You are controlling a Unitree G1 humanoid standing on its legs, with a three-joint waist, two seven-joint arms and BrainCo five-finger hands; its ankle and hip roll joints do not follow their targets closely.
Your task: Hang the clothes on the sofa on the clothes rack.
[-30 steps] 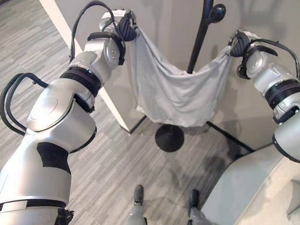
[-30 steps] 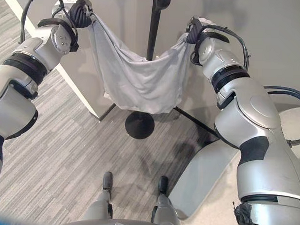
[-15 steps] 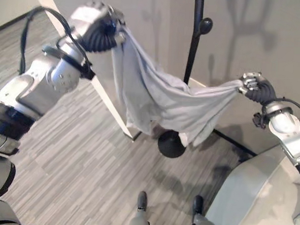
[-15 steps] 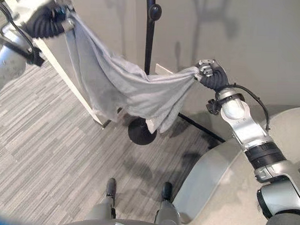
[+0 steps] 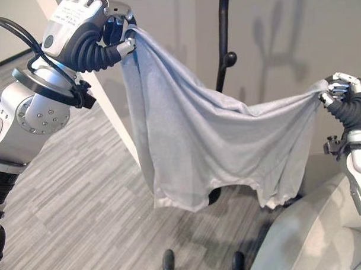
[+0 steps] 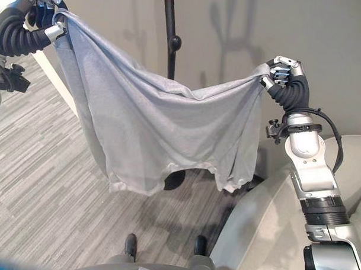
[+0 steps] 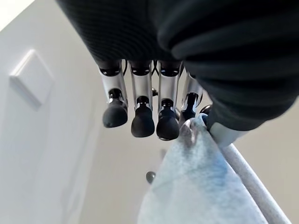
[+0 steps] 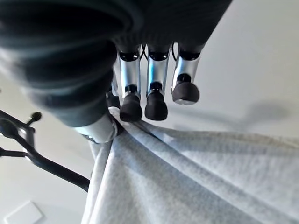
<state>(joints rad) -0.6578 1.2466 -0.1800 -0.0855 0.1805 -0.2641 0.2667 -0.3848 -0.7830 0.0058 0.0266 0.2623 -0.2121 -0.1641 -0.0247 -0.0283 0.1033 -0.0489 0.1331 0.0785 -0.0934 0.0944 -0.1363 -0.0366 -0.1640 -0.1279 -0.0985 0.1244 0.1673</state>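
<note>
A light grey T-shirt (image 5: 215, 148) hangs spread wide in the air between my two hands. High at the left, my left hand (image 5: 92, 34) is shut on one top corner of it; the cloth is pinched between thumb and fingers (image 7: 140, 119). My right hand (image 6: 286, 82) is shut on the other top corner, at the right and lower. The shirt (image 8: 196, 182) trails away past those fingers. Behind the shirt stands the black clothes rack (image 5: 221, 38), its pole and one knobbed hook (image 6: 176, 41) above the cloth, its base mostly hidden.
A pale grey wall is close behind the rack. The light grey sofa (image 6: 260, 226) fills the lower right. A white strip (image 5: 104, 103) runs down the wall's corner at the left, and grey striped flooring lies below the shirt.
Both hands have drawn apart, so the shirt is stretched wider but still sagging. The left hand came up and toward me; the right hand moved out to the right. The view has shifted.
</note>
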